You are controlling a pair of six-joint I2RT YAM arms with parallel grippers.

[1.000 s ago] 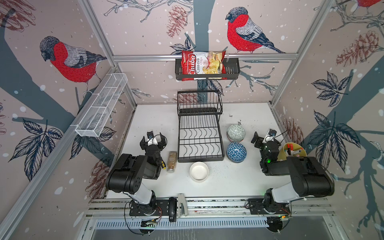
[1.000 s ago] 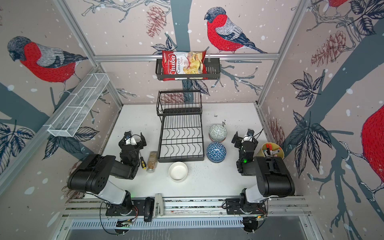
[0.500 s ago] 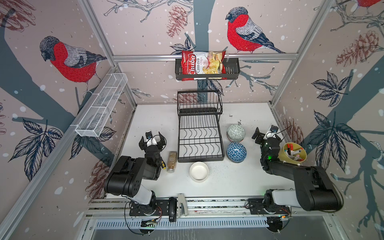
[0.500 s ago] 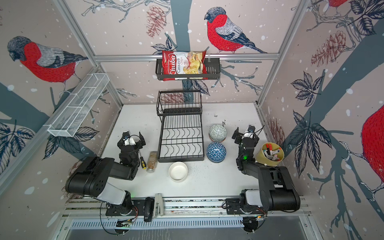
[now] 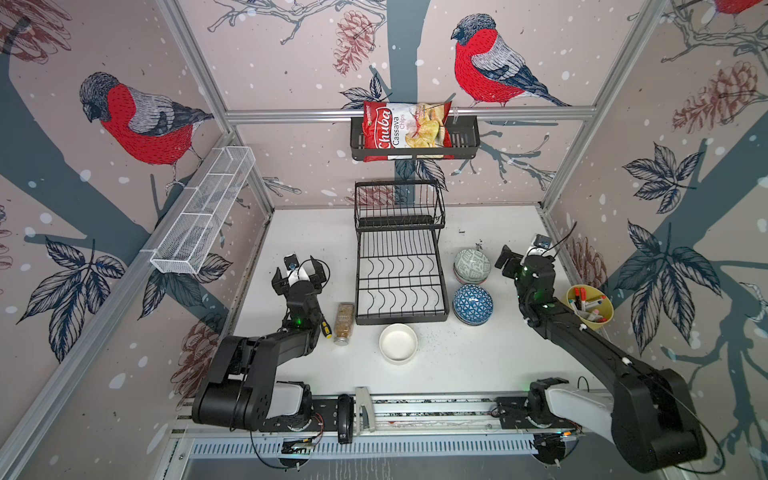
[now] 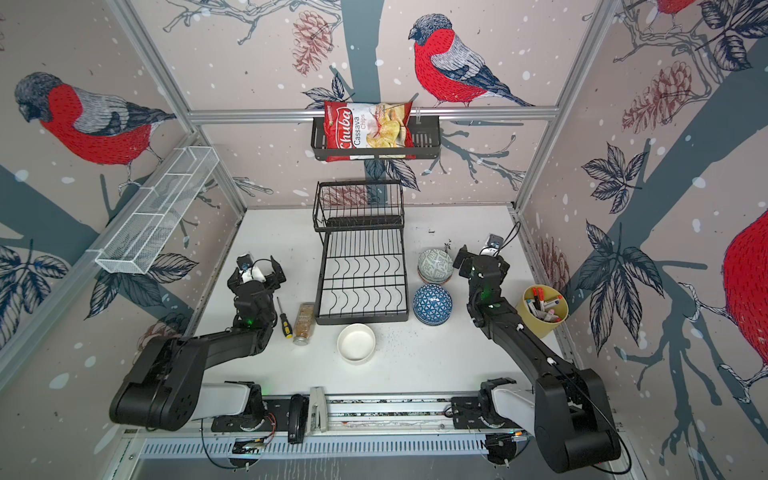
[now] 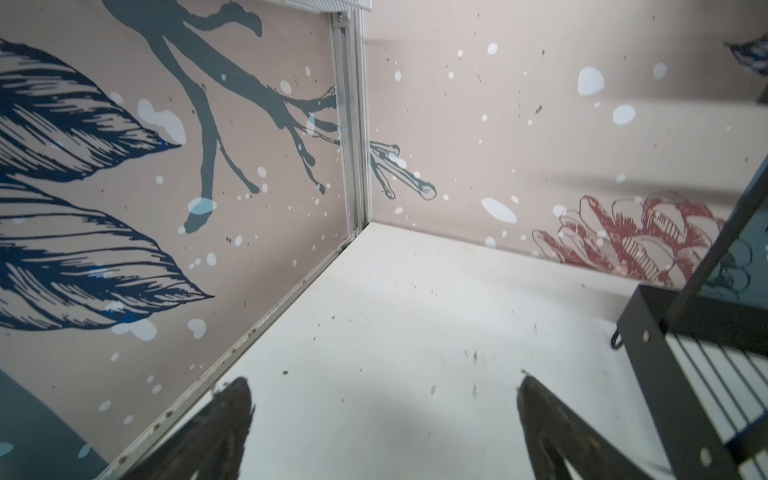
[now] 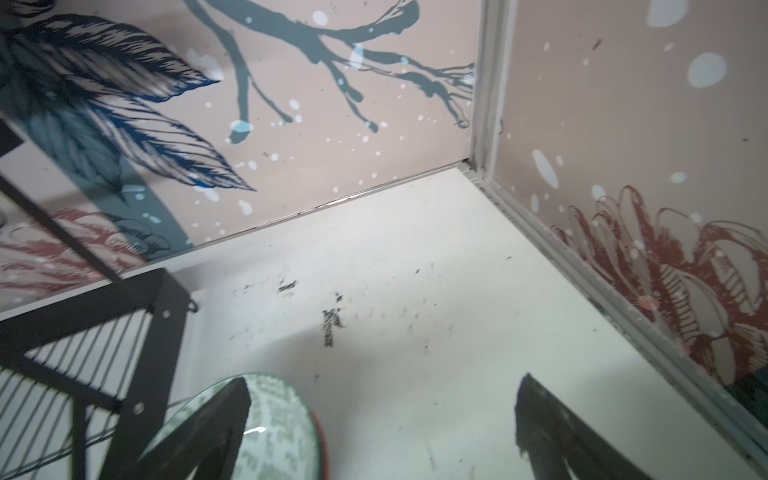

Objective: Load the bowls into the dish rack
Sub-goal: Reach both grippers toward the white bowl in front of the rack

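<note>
Right gripper point(image 5: 524, 258) hovers with jaws spread wide and empty right beside the grey-green bowl point(image 5: 472, 264), blue bowl point(image 5: 473, 302) and white bowl point(image 5: 398, 343) further off, while the dish rack point(image 5: 401, 274) past them sits bare, so nothing's loaded yet.

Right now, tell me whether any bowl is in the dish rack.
No: in a top view the dish rack holds nothing, while the white bowl, blue bowl and grey-green bowl sit on the table beside it.
</note>
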